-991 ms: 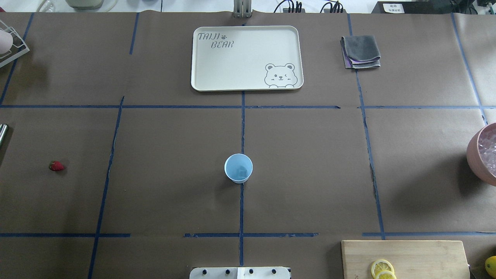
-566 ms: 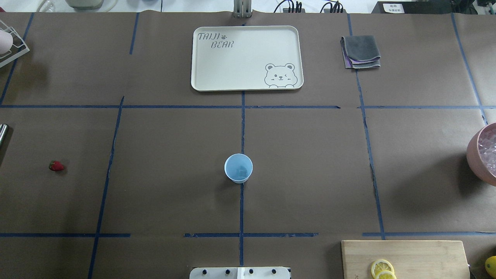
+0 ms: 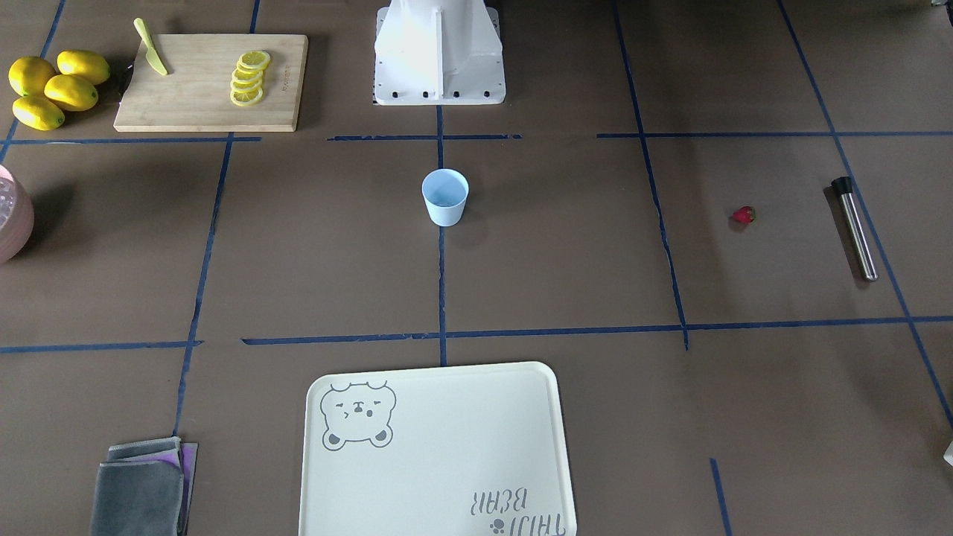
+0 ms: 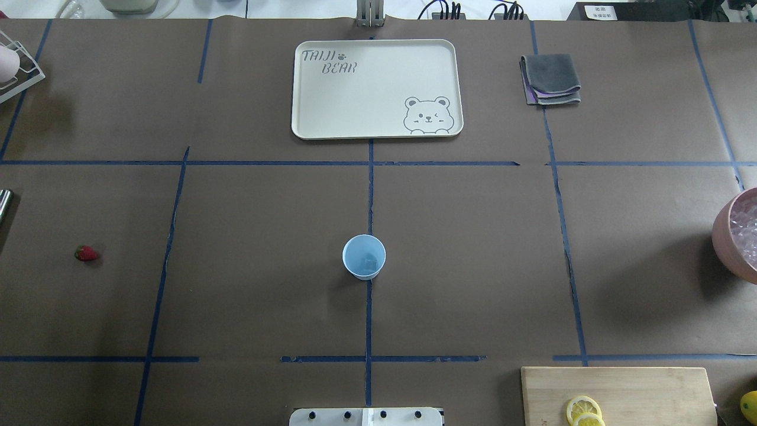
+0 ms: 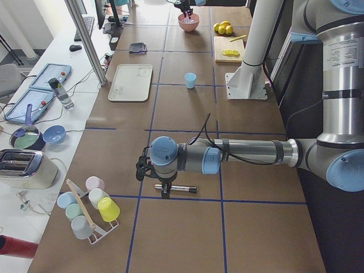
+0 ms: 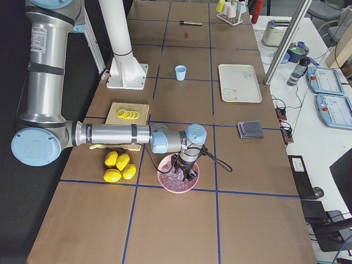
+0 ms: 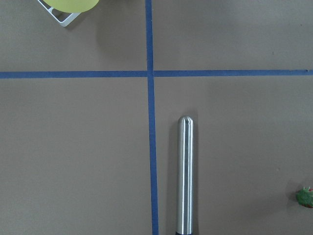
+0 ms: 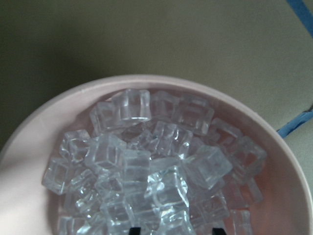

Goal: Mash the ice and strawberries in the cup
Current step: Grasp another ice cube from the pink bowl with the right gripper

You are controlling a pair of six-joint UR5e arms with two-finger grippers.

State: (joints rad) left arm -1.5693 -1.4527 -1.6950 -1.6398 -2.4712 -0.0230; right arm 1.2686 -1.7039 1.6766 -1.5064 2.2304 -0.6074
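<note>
Overhead exterior view puts the cup (image 4: 364, 257) upright midway on the surface (image 4: 473, 266) with seemingly one cube inside, the strawberry (image 4: 86, 254) well apart on the robot's left, and more ice (image 8: 156, 166) heaped in the pink bowl (image 8: 44, 132) at far right. Those cubes look hard, slick and light, best pinched singly across two flat faces; the right gripper (image 6: 184, 171) hangs over the bowl, dark fingertips (image 8: 135, 230) apart. Left gripper (image 5: 164, 190) hovers above the steel muddler (image 7: 185, 176); its fingers are wide apart.
</note>
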